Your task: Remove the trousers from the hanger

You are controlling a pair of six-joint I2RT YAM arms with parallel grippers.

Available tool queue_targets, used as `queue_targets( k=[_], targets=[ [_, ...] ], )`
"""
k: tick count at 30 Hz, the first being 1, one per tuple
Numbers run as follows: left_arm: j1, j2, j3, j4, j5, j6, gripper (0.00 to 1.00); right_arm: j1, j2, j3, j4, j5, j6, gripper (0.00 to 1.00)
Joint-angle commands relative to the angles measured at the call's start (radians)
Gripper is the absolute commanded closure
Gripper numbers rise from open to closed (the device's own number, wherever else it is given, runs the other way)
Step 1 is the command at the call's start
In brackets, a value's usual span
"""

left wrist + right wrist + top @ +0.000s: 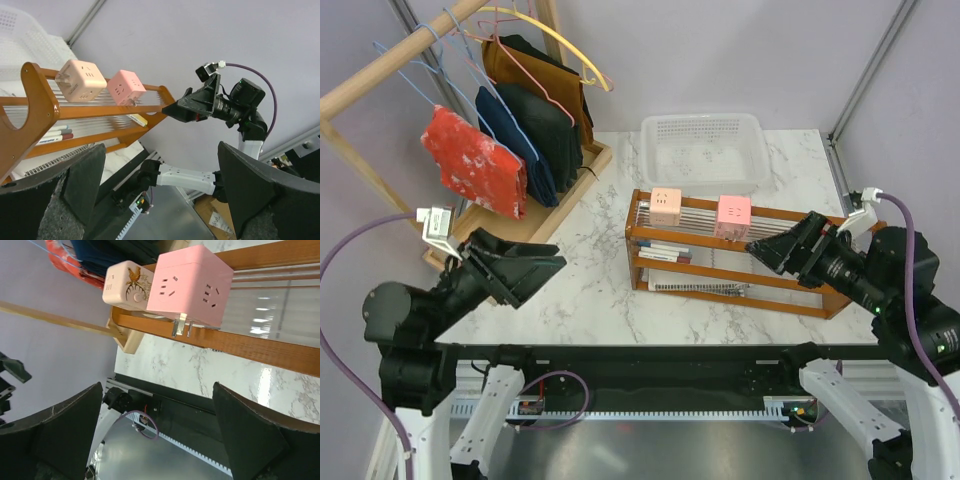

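Four garments on the rail [360, 85], far left: trousers [475, 165] nearest, draped over the hanger [408, 68], then navy, black, brown. Two hands, both spread wide, holding nothing: left hand [542, 280] over the tabletop's [580, 270] near-left edge, well apart from the trousers; right hand [765, 252] by the shelf's [720, 275] right end. Two cubes [666, 207] on top, one basket [650, 150] behind. Bare marble between left hand and shelf.

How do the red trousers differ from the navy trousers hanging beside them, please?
The red trousers are bright red with white speckles; the navy trousers are plain dark blue. The red trousers hang at the end of the row; the navy trousers hang between them and a black garment. Both hang folded from the wooden rail.
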Motion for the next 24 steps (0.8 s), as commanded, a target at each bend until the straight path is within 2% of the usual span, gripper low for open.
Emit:
queue_targets(
  k=[1, 2, 4, 7, 9, 12, 13, 15, 16, 17, 20, 24],
  targets=[
    [0.000, 0.121, 0.199, -0.257, 0.008, 0.142, 0.00, 0.002, 0.116, 0.141, -0.199, 0.057, -0.063, 0.02],
    [0.000, 0.155, 0.266, -0.311, 0.021, 0.156, 0.00, 0.002, 0.132, 0.202, -0.209, 0.060, -0.074, 0.02],
    [0.000, 0.209, 0.302, -0.346, -0.017, 0.099, 0.00, 0.002, 0.165, 0.259, -0.213, 0.052, -0.066, 0.02],
    [0.000, 0.212, 0.279, -0.224, -0.022, 0.015, 0.00, 0.002, 0.185, 0.370, -0.187, 0.026, -0.043, 0.02],
    [0.000, 0.236, 0.302, -0.220, -0.047, 0.039, 0.00, 0.002, 0.179, 0.416, -0.162, -0.002, -0.048, 0.02],
    [0.000, 0.363, 0.464, -0.439, -0.178, 0.152, 0.01, 0.003, 0.190, 0.433, -0.122, -0.011, -0.049, 0.02],
    [0.000, 0.437, 0.513, -0.478, -0.214, 0.191, 0.02, 0.005, 0.199, 0.442, -0.113, -0.035, -0.057, 0.02],
    [0.000, 0.489, 0.650, -0.536, -0.289, 0.270, 0.05, 0.005, 0.230, 0.454, -0.111, -0.087, -0.074, 0.02],
    [0.000, 0.520, 0.704, -0.620, -0.411, 0.287, 0.05, 0.005, 0.238, 0.464, -0.116, -0.100, -0.090, 0.02],
    [0.000, 0.576, 0.801, -0.651, -0.460, 0.303, 0.05, 0.005, 0.244, 0.468, -0.116, -0.114, -0.101, 0.02],
    [0.000, 0.679, 0.935, -0.690, -0.612, 0.378, 0.09, 0.005, 0.276, 0.479, -0.127, -0.163, -0.130, 0.02],
    [0.000, 0.736, 0.962, -0.623, -0.798, 0.484, 0.09, 0.005, 0.349, 0.556, -0.176, -0.197, -0.189, 0.02]
  ],
)
